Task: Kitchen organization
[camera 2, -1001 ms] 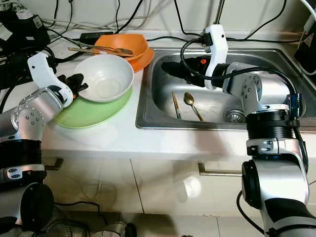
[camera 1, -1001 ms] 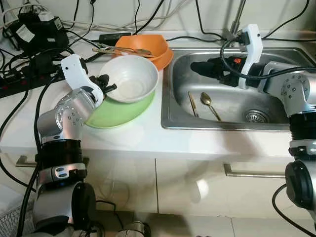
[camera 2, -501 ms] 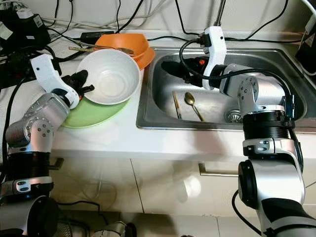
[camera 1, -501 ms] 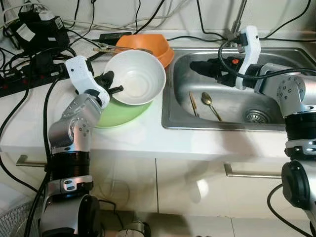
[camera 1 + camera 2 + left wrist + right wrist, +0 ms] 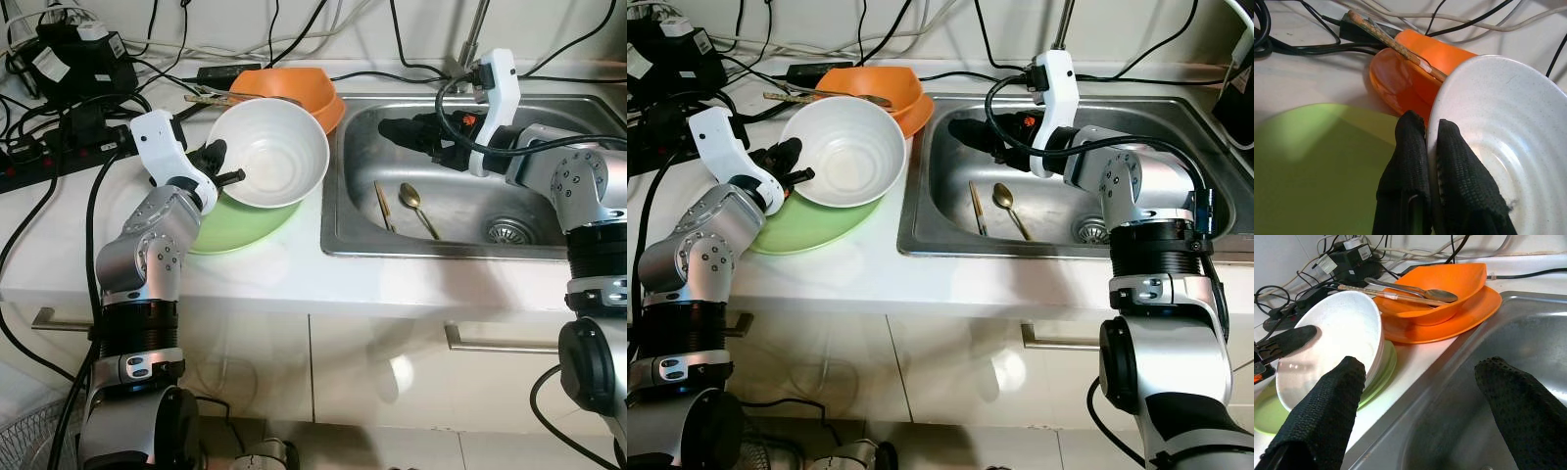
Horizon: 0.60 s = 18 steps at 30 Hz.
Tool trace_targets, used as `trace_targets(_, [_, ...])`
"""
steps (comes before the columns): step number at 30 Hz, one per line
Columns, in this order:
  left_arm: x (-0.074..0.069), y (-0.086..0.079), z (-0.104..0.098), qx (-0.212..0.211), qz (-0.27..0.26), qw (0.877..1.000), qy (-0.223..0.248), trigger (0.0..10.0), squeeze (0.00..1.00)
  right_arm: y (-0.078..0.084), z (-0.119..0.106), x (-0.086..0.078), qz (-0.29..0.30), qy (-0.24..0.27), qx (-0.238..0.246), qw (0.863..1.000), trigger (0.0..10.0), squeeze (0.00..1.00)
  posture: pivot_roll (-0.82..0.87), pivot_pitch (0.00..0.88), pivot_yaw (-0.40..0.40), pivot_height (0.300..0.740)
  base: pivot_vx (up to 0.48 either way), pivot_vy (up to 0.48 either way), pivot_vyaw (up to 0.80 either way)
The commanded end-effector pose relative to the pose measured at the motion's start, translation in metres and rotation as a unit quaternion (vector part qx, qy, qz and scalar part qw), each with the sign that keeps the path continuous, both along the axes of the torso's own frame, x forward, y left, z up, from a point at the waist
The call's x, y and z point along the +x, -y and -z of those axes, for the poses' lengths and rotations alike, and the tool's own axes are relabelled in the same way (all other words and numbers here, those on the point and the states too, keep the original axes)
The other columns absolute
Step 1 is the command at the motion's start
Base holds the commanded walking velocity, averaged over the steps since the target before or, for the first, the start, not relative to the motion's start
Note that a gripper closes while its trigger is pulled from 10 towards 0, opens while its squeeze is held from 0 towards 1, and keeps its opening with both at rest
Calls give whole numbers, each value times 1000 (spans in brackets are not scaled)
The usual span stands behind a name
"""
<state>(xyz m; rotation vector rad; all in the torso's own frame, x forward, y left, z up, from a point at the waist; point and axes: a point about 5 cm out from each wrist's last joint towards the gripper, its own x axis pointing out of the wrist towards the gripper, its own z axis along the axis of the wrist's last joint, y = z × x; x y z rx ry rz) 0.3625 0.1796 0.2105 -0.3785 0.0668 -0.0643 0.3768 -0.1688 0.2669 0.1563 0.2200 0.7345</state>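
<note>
Left wrist view shows the left gripper (image 5: 1431,147) pinching the rim of the white bowl (image 5: 1508,137), one black finger outside the wall and one inside, closed on it. From the head camera the white bowl (image 5: 268,153) is tipped up on edge above the green plate (image 5: 235,223), which lies flat on the white counter (image 5: 294,279) just beside the sink (image 5: 549,245). Behind the bowl an orange bowl (image 5: 299,90) sits on an orange plate (image 5: 1469,313), with a spoon (image 5: 1422,293) and chopsticks (image 5: 1376,293) laid across it. The right gripper (image 5: 397,130) hangs over the left part of the sink basin, its two fingers (image 5: 1327,411) spread wide apart and holding nothing. On the sink floor lie a gold spoon (image 5: 415,206) and a pair of chopsticks (image 5: 382,206), side by side, near the drain (image 5: 508,231). Black cables (image 5: 69,127) and a power strip clutter the counter at the robot's left.
</note>
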Motion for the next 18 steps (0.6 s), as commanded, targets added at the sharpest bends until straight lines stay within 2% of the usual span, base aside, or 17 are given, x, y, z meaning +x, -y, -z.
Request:
trace_targets(1, [-1, -2, -12, 4, -3, 1000, 30, 0, 0, 0, -3, 1, 3, 6, 2, 1000, 10000, 0, 63, 32, 54, 740, 0, 0, 0])
trace_targets(9, [-1, -2, -12, 4, -3, 1000, 30, 0, 0, 0, -3, 1, 3, 6, 2, 1000, 10000, 0, 63, 32, 54, 740, 0, 0, 0])
trace_targets(10, [-2, 0, -12, 3, -2, 999, 44, 0, 0, 0, -4, 2, 8, 10, 8, 1000, 10000, 0, 65, 27, 52, 740, 0, 0, 0])
trace_targets(11, [-1, 14, -28, 19, 18, 995, 100, 0, 0, -10, -5, 1, 2, 26, 26, 999, 10000, 137, 51, 16, 49, 740, 0, 0, 0])
trace_targets(12, [0, 24, -40, 31, 32, 989, 141, 0, 0, -18, -6, 0, -2, 37, 38, 999, 10000, 31, 50, 16, 49, 740, 0, 0, 0])
trace_targets(13, [0, 24, -40, 31, 32, 989, 141, 0, 0, -18, -6, 0, -2, 37, 38, 999, 10000, 31, 50, 16, 49, 740, 0, 0, 0])
trace_targets(14, [0, 33, -51, 47, 42, 982, 177, 0, 0, -24, -7, -1, -6, 47, 51, 998, 10000, 0, 49, 18, 48, 740, 0, 0, 0])
trace_targets(15, [0, 33, -51, 47, 42, 982, 177, 0, 0, -24, -7, -1, -6, 47, 51, 998, 10000, 0, 49, 18, 48, 740, 0, 0, 0])
trace_targets(16, [1, 31, -50, 54, 35, 983, 171, 1333, 0, -23, -7, -2, -6, 47, 49, 998, 10000, 0, 50, 18, 47, 740, 0, 0, 0])
trace_targets(17, [1, 31, -50, 54, 35, 983, 171, 1333, 0, -23, -7, -2, -6, 47, 49, 998, 10000, 0, 50, 18, 47, 740, 0, 0, 0])
trace_targets(18, [2, 30, -49, 55, 33, 984, 169, 2627, 0, -23, -7, -2, -6, 46, 49, 998, 10000, 0, 50, 18, 47, 740, 0, 0, 0])
